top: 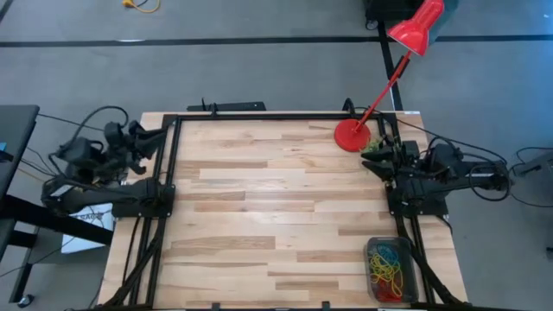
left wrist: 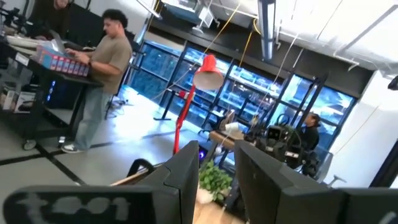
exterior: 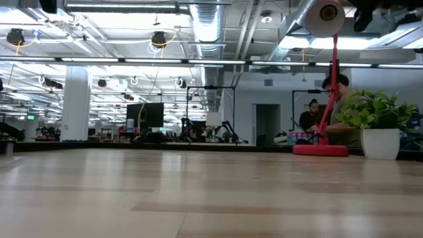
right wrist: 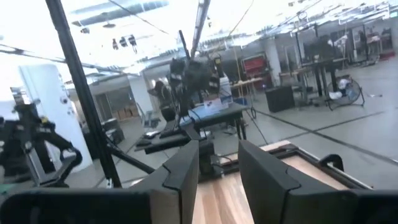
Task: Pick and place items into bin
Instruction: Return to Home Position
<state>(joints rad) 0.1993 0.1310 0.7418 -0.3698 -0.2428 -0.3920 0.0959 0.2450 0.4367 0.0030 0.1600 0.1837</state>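
The bin (top: pixel 372 259) lies on the tabletop (top: pixel 276 207), in the corner at the lower right of the high view, just beside the black frame rail (top: pixel 409 238) on my right side. The items (top: pixel 390 268) are inside it as one tangled heap of thin loops; I can see yellow, red, green and blue ones.

My right gripper (top: pixel 370 160) is apart from the bin, drawn in at the right edge of the tabletop, near the round red base of the lamp (top: pixel 352 136). In the right wrist view its two fingers (right wrist: pixel 186 168) stand released with a clear gap and nothing between them.

My left gripper (top: pixel 164 134) is moving in the air at the opposite side, folded at the left edge of the tabletop. Its fingers (left wrist: pixel 186 171) also stand apart and hold nothing.

In the low view a plant (exterior: pixel 378 112) in a white pot stands just beside the lamp base, and a person (left wrist: pixel 102 74) works at a desk in the room behind.
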